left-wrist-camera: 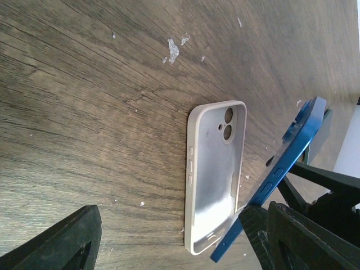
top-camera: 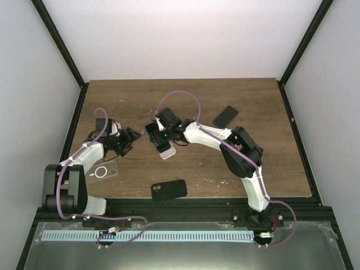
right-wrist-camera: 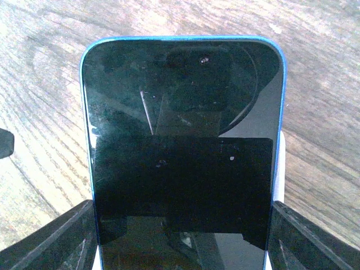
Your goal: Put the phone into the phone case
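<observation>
- The wooden surface (top-camera: 236,187) carries everything.
- The right end effector (top-camera: 162,133) pinches the blue phone (left-wrist-camera: 287,152) by its long edges, screen towards the wrist camera.
- The left end effector (top-camera: 128,139) is spread and holds nothing, just left of the pair.
- We see the phone tilted, one end down at the end of the white case (left-wrist-camera: 216,169), the rest raised out of it.
- The white case lies open side up, nothing seated in it.
- A black case (top-camera: 169,190) lies near the front edge; we cannot tell if it is filled.
- A clear case (top-camera: 104,170) lies flat by the left arm.
</observation>
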Available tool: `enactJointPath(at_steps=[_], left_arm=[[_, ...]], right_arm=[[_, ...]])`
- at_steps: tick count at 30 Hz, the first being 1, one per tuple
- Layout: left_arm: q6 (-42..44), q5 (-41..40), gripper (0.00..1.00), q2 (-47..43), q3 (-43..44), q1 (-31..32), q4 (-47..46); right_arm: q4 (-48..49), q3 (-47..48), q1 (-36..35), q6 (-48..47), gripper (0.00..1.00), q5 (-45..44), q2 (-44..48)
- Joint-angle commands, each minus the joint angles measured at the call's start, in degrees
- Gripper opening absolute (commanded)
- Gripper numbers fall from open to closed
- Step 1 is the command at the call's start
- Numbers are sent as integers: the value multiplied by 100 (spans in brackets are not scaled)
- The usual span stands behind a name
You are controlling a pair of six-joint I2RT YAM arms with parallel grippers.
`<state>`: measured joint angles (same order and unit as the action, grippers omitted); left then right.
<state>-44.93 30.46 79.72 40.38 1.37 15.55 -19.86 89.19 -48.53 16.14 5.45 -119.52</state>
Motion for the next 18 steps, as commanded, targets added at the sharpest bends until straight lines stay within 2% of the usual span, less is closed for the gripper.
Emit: enactJointPath(at_steps=[1,11,18], left_arm=[[17,123,82,-53,-50,-22,-78],[-5,113,81,1,-79,-23,-141],[7,154,80,18,-117,-22,-184]], right_arm=[[528,-15,-50,-21,68,-235,-16],[657,-427,-147,-88,70,-235,-27],[686,-683,-370,-135,73,-577,-23]])
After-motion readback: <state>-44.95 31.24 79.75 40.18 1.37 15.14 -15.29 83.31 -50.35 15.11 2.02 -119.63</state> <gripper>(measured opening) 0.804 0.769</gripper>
